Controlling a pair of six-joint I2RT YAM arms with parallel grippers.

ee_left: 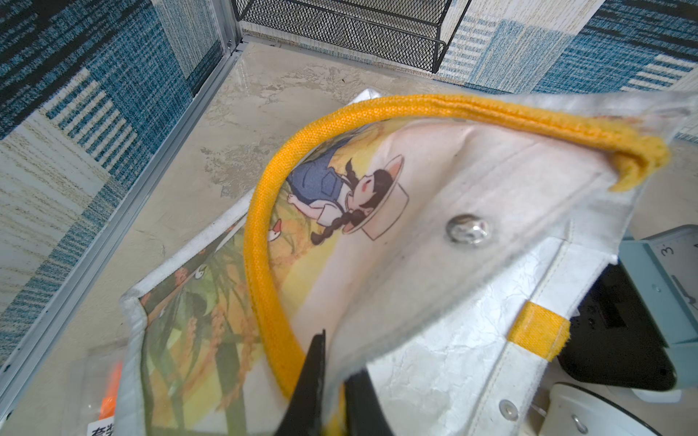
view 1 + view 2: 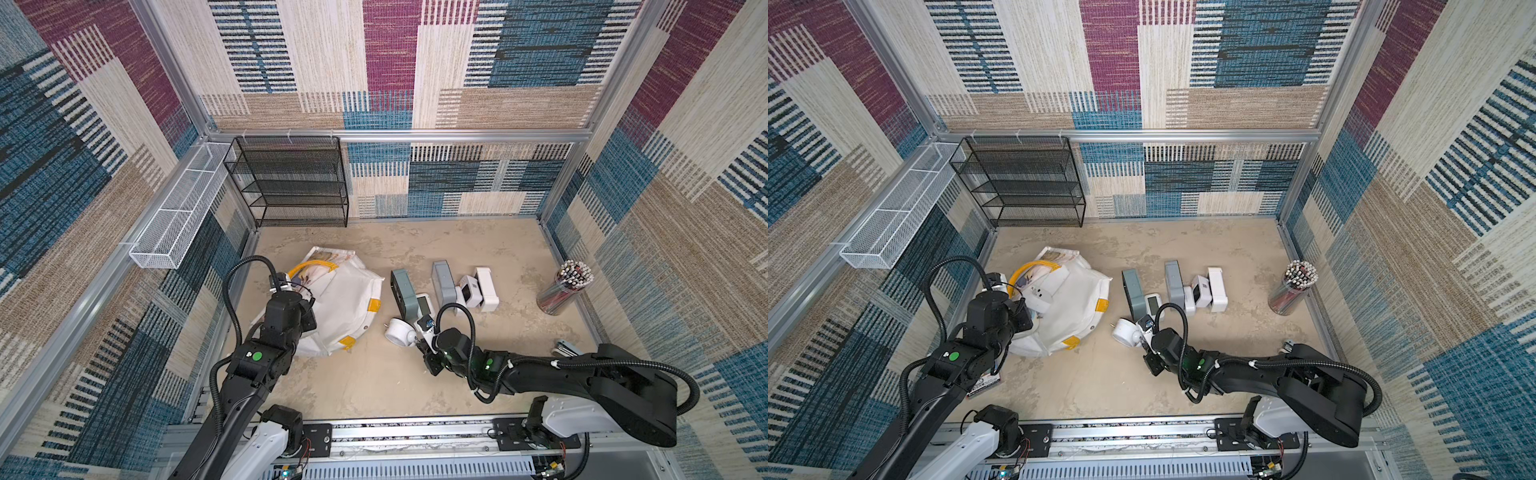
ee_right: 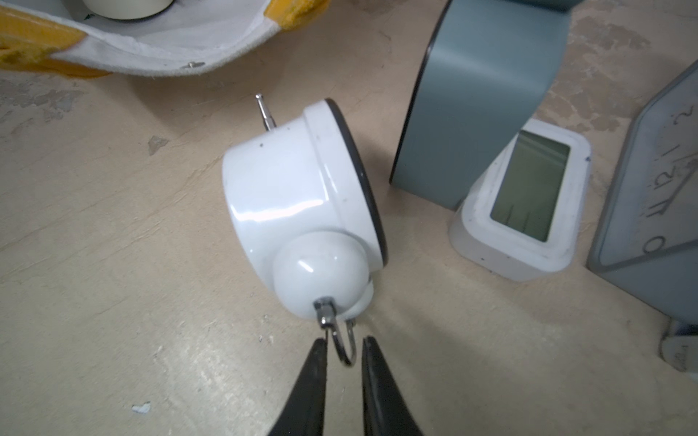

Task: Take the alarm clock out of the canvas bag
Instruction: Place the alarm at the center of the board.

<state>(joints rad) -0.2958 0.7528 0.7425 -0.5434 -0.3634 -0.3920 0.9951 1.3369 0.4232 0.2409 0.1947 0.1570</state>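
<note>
Reaching in from near-left of canvas bag (image 2: 353, 291) with left arm (image 2: 257, 361), elbow bent, wrist tipped down over the rim. Pinching bag's white rim fabric beside yellow handle (image 1: 264, 226) with left fingers (image 1: 309, 385), clenched. Just right of bag, outside it, on counter (image 2: 374, 386): white round alarm clock (image 3: 298, 181), on its side. Stretching low toward bag from far right with right arm (image 2: 540, 370), forearm nearly level. Flanking clock's wire loop (image 3: 345, 351) with right fingers (image 3: 309, 377), slightly parted, not gripping.
</note>
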